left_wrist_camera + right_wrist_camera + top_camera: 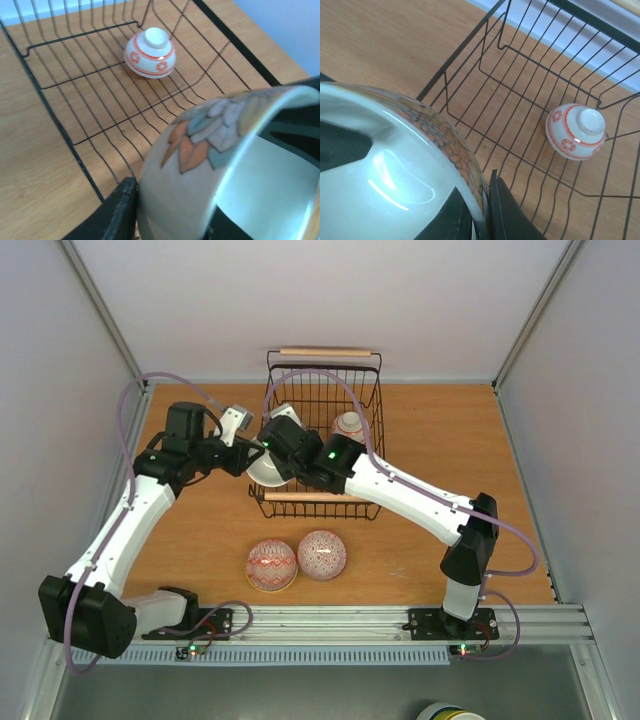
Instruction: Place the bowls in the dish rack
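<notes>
- Black wire rack (372,390): one, standing on the wooden table (450,440), with two wooden handles, one on the far rim (325,351) and one on the near rim (305,497)
- Bowls: four that I can count from above
- In the rack: a single white bowl with red rings (348,426), upside down on the wire floor, towards the right side
- On the table, near side of the rack: two bowls right side up, just beside each other, the red striped bowl (271,565) on the left and the pink bowl (321,555) on the right
- The fourth, a pale-lined bowl (262,468), is tipped on edge at the rack's near left corner; I cannot tell whether it touches the wire
- Left gripper (167,222) is pinching that bowl's wall, one finger outside and one inside
- Right gripper (477,217) is clamped on the rim the same way
</notes>
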